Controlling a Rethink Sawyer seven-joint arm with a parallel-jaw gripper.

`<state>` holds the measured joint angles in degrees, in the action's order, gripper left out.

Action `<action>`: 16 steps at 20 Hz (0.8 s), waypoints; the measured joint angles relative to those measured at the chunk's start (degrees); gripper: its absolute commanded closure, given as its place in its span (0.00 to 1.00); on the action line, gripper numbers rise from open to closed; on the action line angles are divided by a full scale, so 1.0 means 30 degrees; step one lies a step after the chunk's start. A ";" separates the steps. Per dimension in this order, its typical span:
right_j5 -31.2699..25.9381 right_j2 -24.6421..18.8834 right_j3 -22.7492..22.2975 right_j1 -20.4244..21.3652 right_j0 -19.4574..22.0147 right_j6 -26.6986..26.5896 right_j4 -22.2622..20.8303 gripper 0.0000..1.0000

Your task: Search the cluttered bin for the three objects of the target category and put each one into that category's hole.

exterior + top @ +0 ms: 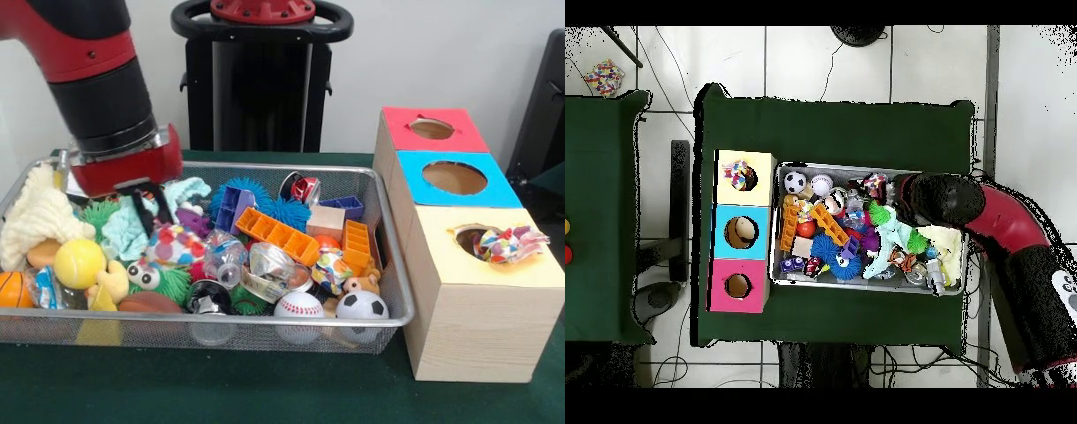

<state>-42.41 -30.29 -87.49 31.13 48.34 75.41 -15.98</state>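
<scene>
The silver wire-mesh bin (265, 166) is packed with toys and also shows in the overhead view (777, 230). One dotted white paper wad (501, 245) sits in the ragged hole (466, 235) of the yellow-topped box, also seen from overhead (742, 176). A second dotted wad (169, 246) is held over the bin's left part. A third dotted piece (331, 268) lies right of centre. My gripper (150, 210) hangs closed over the bin's left part, holding the second wad. In the overhead view it shows beside the arm (940, 200).
Blue-topped (455, 177) and red-topped (433, 129) boxes stand behind the yellow one. Around the gripper lie a mint cloth (128, 228), a cream cloth (35, 216), a yellow ball (79, 262) and a blue spiky ball (252, 190). An orange block (278, 234) lies mid-bin.
</scene>
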 measured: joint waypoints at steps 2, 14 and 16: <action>0.0002 -0.0341 -0.0352 0.0016 0.0033 0.0000 0.0108 1.00; 0.0272 -0.1498 -0.2074 -0.0006 -0.0679 0.0000 0.0549 1.00; 0.0624 -0.1570 -0.2334 -0.0026 -0.0885 0.0000 0.0635 1.00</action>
<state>-40.54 -35.00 -94.49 31.06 45.68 75.41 -14.08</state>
